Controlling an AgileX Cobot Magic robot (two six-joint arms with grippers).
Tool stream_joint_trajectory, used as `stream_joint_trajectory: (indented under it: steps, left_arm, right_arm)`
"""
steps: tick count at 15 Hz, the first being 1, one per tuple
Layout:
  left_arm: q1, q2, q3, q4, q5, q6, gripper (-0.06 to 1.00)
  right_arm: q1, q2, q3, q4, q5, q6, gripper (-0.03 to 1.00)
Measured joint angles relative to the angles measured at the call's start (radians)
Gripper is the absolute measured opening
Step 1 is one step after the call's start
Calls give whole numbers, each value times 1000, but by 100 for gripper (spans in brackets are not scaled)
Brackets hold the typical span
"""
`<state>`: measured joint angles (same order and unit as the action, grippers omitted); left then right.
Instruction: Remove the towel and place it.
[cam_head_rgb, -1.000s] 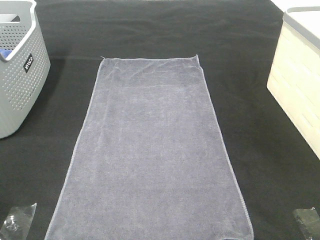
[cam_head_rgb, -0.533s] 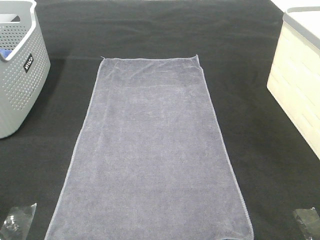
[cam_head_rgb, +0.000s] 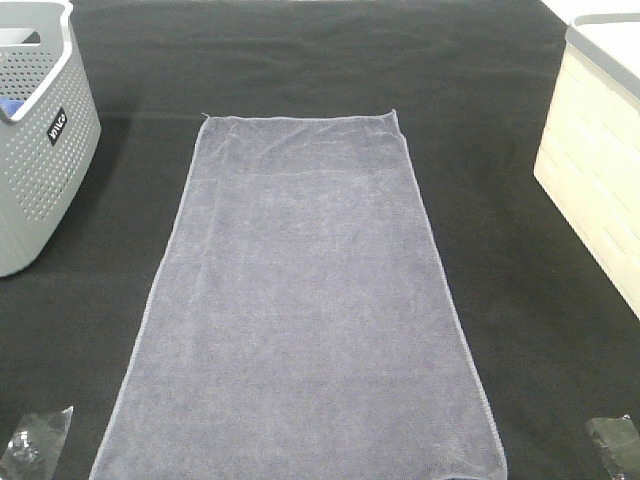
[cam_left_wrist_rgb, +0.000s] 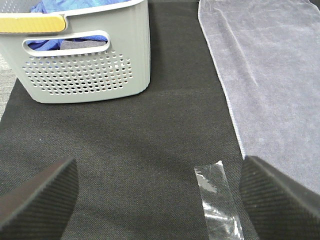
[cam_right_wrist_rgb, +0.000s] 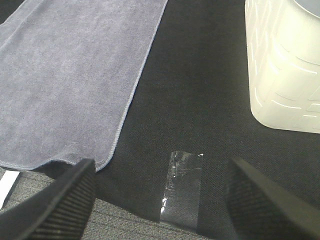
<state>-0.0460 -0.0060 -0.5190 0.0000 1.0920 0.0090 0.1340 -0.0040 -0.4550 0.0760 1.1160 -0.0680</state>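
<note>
The grey-lavender towel (cam_head_rgb: 305, 300) lies flat and spread lengthwise on the black mat (cam_head_rgb: 300, 60), its near end at the front edge. Neither gripper shows in the exterior high view. In the left wrist view my left gripper (cam_left_wrist_rgb: 157, 200) is open and empty above the mat, with the towel's edge (cam_left_wrist_rgb: 270, 75) off to one side. In the right wrist view my right gripper (cam_right_wrist_rgb: 162, 202) is open and empty near the mat's front edge, beside the towel's near corner (cam_right_wrist_rgb: 70, 75).
A grey perforated basket (cam_head_rgb: 40, 130) holding blue cloth stands at the left and shows in the left wrist view (cam_left_wrist_rgb: 85, 65). A cream bin (cam_head_rgb: 595, 170) stands at the right. Clear tape strips (cam_left_wrist_rgb: 217, 200) (cam_right_wrist_rgb: 182, 187) are stuck on the mat.
</note>
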Motion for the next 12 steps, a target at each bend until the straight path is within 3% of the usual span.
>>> stream_joint_trajectory:
  steps: [12]
  left_arm:
    - [55,0,0,-23,-1,-1,82]
  right_arm:
    - [0,0,0,0,0,0,71]
